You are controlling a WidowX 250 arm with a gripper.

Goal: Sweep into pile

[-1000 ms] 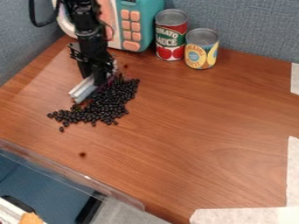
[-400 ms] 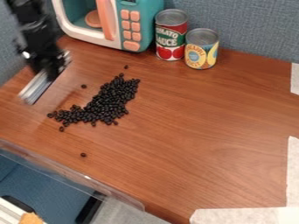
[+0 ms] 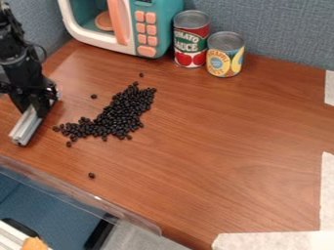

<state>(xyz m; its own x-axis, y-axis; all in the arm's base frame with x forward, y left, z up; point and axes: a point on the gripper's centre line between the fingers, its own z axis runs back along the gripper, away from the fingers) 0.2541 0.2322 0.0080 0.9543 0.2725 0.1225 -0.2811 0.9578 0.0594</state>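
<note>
As a bar [image 3: 27,126] is pinched in the fingers [image 3: 40,104] beside black beans [image 3: 118,116] on the worktop [image 3: 228,146], a sweep is apparently being lined up; outlying beans [image 3: 92,175] must next be pushed inward.

Blk arm [image 3: 16,61] at view's L edge, slanting down; gripper [image 3: 36,106] low, tilted, prob. clamped.
</note>
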